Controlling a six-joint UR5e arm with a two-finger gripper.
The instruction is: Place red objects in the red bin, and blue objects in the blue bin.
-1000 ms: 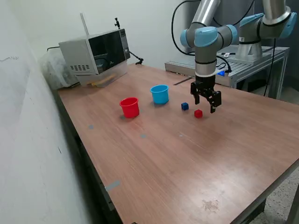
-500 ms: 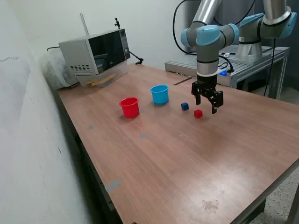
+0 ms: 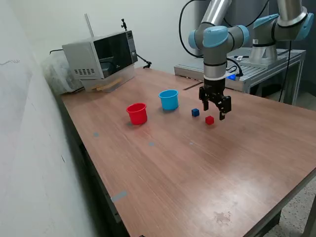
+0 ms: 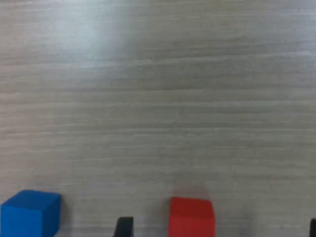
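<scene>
A small red cube and a small dark blue cube lie on the wooden table, on the exterior view's right of the light blue cup and the red cup. My gripper hangs open and empty just above the table, over and slightly behind the red cube. In the wrist view the red cube lies between my fingertips, with the blue cube off to one side. Only one red cube and one blue cube show.
A microwave stands at the table's far corner on the exterior view's left. A second arm's base sits on a metal bench behind the table. The table's edges run along the front and the exterior view's right.
My gripper has shifted a little toward the exterior view's left, closer over the red cube. The cubes and cups have not moved.
</scene>
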